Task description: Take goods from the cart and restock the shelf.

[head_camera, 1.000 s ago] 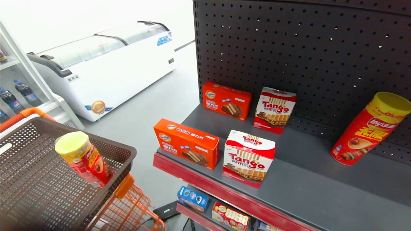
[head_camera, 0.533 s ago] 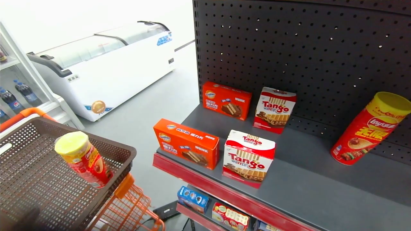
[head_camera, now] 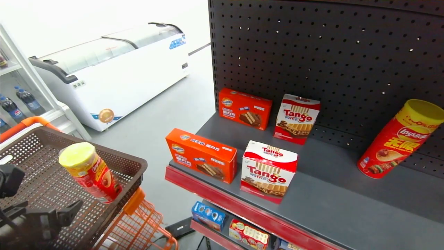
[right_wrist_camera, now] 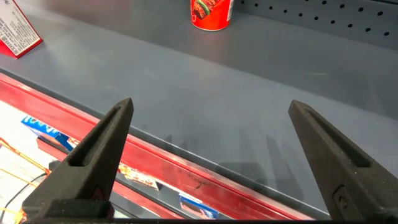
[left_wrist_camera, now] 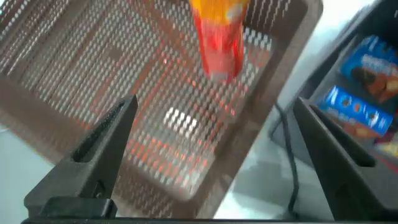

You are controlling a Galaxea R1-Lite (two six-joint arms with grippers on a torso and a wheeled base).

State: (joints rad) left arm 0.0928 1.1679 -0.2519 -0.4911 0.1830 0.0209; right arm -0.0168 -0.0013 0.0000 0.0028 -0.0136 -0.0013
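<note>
Hovering over the basket (head_camera: 133, 160) near the can (head_camera: 91, 173), left gripper (left_wrist_camera: 214, 104) fingers (left_wrist_camera: 99, 149) spread.

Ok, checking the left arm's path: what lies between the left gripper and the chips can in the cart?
Just the basket, bare mesh from left gripper to chips can, in the left wrist view.

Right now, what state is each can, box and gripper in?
Red yellow-lidded chip can in brown mesh basket: standing, ungrasped.
Red chip can on grey shelf: standing, ungrasped.
Front orange cardboard box: closed, standing.
Front red-and-white wafer box: closed, standing.
Left gripper: open, above the basket.
Right gripper: open, above the shelf.
</note>
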